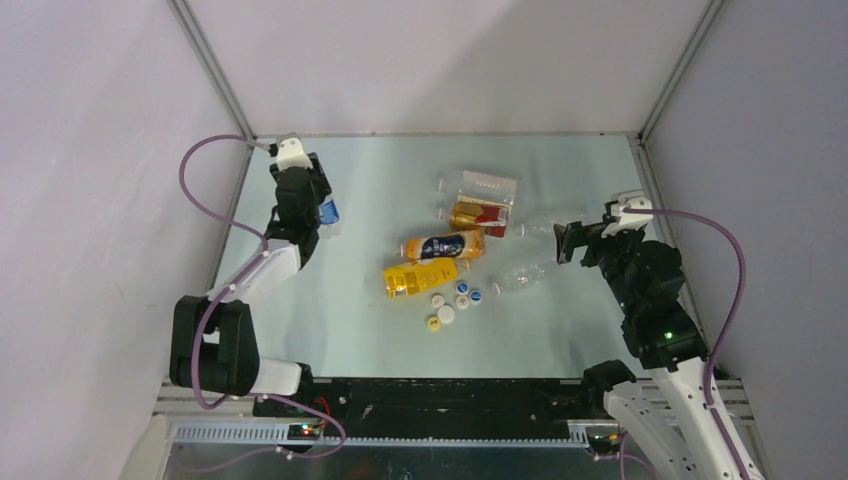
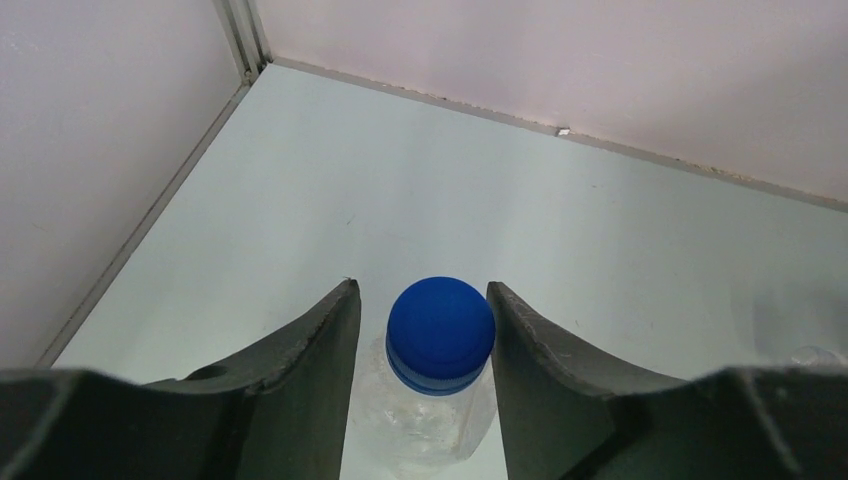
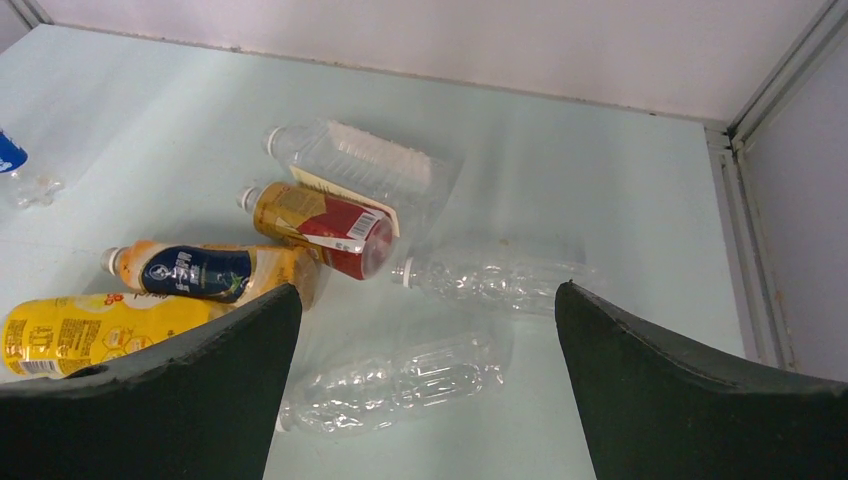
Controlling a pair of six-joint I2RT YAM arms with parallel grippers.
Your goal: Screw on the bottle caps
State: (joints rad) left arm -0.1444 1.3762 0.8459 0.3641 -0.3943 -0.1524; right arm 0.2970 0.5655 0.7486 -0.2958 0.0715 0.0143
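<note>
A clear bottle (image 2: 420, 425) with a blue label (image 1: 329, 211) stands upright at the far left, a blue cap (image 2: 440, 325) on its neck. My left gripper (image 2: 422, 292) straddles that cap from the side, open, with a narrow gap on the left side and the right finger right against it. Several uncapped bottles lie mid-table: a clear one (image 1: 480, 184), a gold-and-red one (image 1: 478, 216), an orange one with a dark-blue label (image 1: 445, 246) and an orange-yellow one (image 1: 420, 277). Loose bottle caps (image 1: 455, 302) lie in front of them. My right gripper (image 1: 563, 243) hangs open over a clear bottle (image 3: 390, 385).
Another clear bottle (image 3: 500, 272) lies just beyond the right gripper's fingers. Enclosure walls meet the table on the left (image 2: 150, 215), back (image 1: 440, 133) and right (image 3: 745, 240). The arm bases stand at the near edge (image 1: 420, 400).
</note>
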